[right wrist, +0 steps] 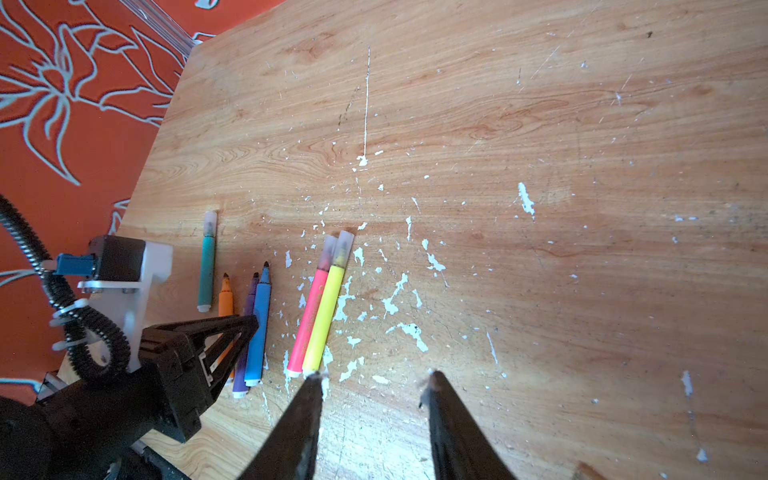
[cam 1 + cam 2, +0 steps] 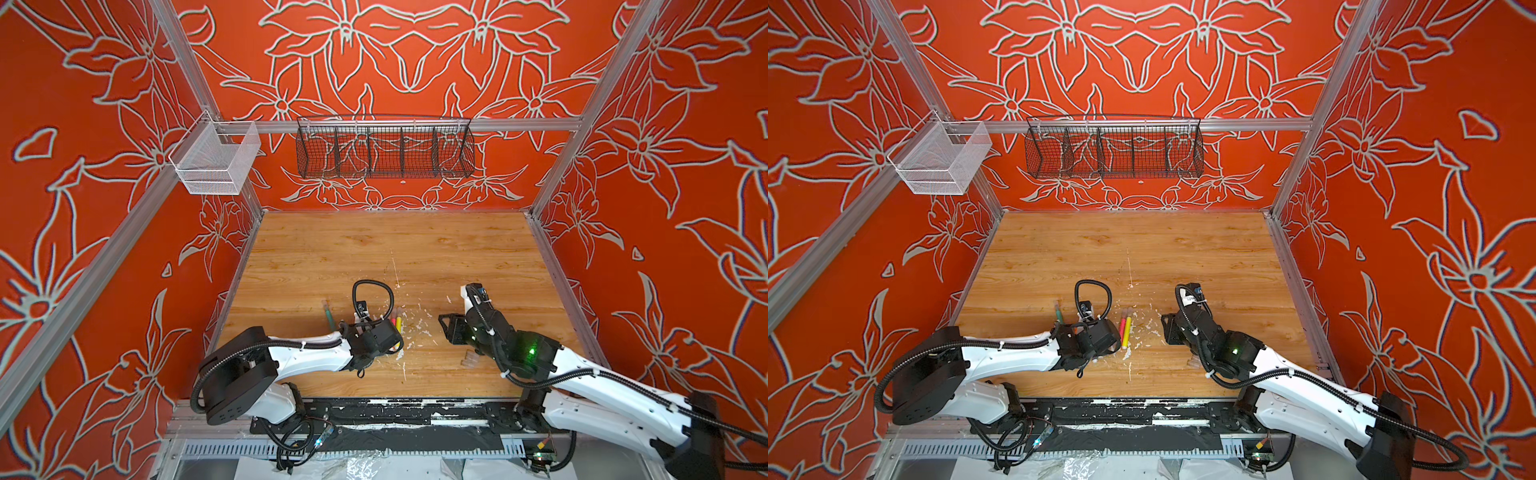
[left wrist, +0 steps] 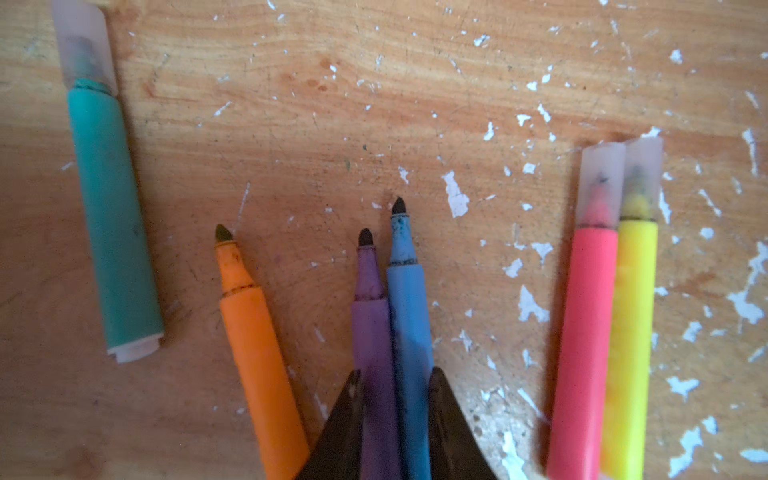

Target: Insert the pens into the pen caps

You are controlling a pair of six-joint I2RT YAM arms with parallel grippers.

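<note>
The left gripper [image 3: 395,371] is open over both the purple pen [image 3: 372,332] and blue pen [image 3: 409,299] near the desk's [image 2: 374,249] front edge, so it should be isolating one, while the right gripper [image 1: 374,373], gaping empty, should be fetching a clear cap [image 2: 469,358] lying further right.

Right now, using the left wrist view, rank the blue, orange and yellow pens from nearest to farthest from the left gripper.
1. The blue pen: between the jaws of the left gripper, beside the purple pen.
2. The orange pen: just outside one finger.
3. The yellow pen: opposite side, beyond the pink-red pen.
</note>
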